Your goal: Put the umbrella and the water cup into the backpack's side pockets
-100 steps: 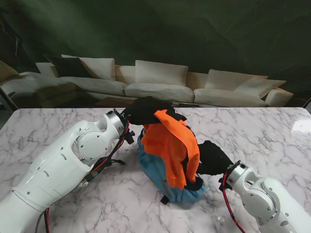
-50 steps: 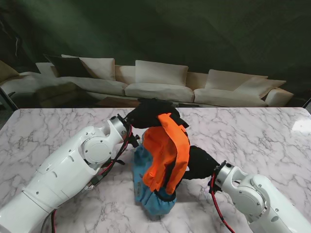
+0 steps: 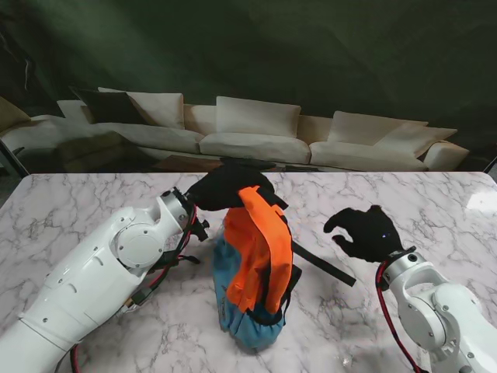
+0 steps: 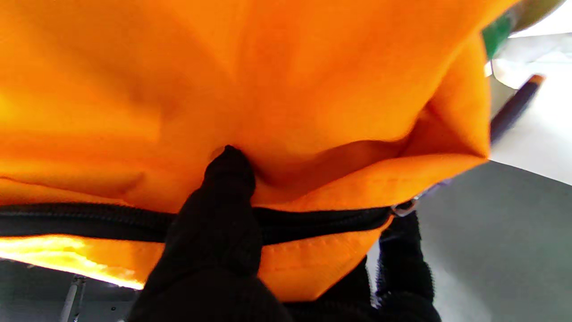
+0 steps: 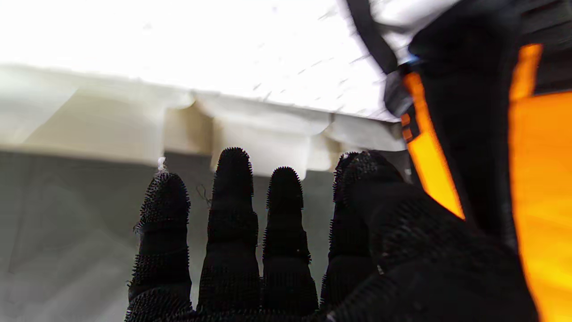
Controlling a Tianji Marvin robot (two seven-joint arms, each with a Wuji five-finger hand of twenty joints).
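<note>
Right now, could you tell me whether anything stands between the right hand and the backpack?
Nothing visible does. The right hand hovers open to the right of the backpack, with only bare table and the backpack's loose black strap lying between them.

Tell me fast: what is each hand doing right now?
Left hand: shut on the backpack, gripping its top.
Right hand: open, holding nothing, apart from the backpack.
</note>
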